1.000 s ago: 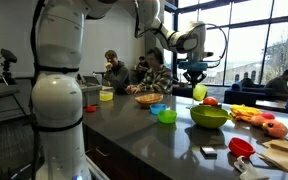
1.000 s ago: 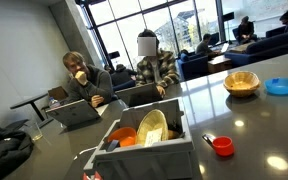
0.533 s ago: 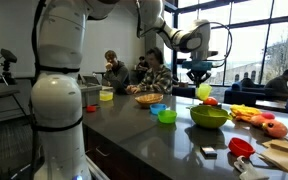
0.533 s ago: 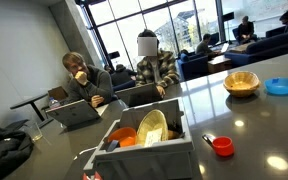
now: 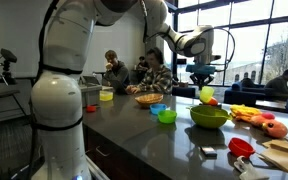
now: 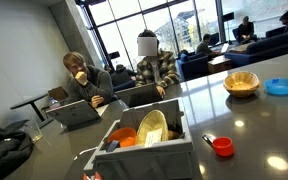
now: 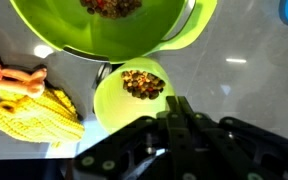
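In an exterior view my gripper [image 5: 203,78] hangs above the dark counter, shut on the rim of a small lime-green cup [image 5: 205,95]. The cup is held up near the far rim of a large green bowl [image 5: 209,117]. In the wrist view the shut fingers [image 7: 176,112] pinch the edge of the cup [image 7: 114,105], which holds brown bits. The green bowl [image 7: 54,30] lies right beyond it with similar brown bits inside. The gripper is out of view in the exterior view that shows the seated people.
On the counter stand a wicker basket [image 5: 149,98], a blue bowl [image 5: 157,108], a small green bowl [image 5: 167,117], a red bowl [image 5: 241,146] and toy fruit [image 5: 264,122]. A yellow knitted toy [image 7: 34,112] lies beside the cup. A grey crate [image 6: 144,140] stands nearer.
My gripper has carried the small green cup to the right, closer to the edge of the large green bowl. Nothing else has moved.
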`<control>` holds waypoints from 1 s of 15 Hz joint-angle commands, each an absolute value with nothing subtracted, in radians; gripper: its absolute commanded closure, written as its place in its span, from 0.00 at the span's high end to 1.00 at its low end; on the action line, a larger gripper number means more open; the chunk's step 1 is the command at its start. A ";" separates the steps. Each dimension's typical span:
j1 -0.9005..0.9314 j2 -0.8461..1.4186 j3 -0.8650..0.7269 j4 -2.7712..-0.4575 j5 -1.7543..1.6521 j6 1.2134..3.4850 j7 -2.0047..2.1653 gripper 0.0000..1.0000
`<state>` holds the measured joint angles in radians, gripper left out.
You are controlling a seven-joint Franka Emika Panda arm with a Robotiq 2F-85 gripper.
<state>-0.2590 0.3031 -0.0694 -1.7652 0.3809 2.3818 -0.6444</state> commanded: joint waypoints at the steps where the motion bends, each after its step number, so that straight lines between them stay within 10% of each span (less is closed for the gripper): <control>1: -0.296 0.340 -0.034 -1.715 0.456 2.390 -0.674 0.01; 15: -0.296 0.347 -0.036 -1.699 0.524 2.413 -0.565 0.01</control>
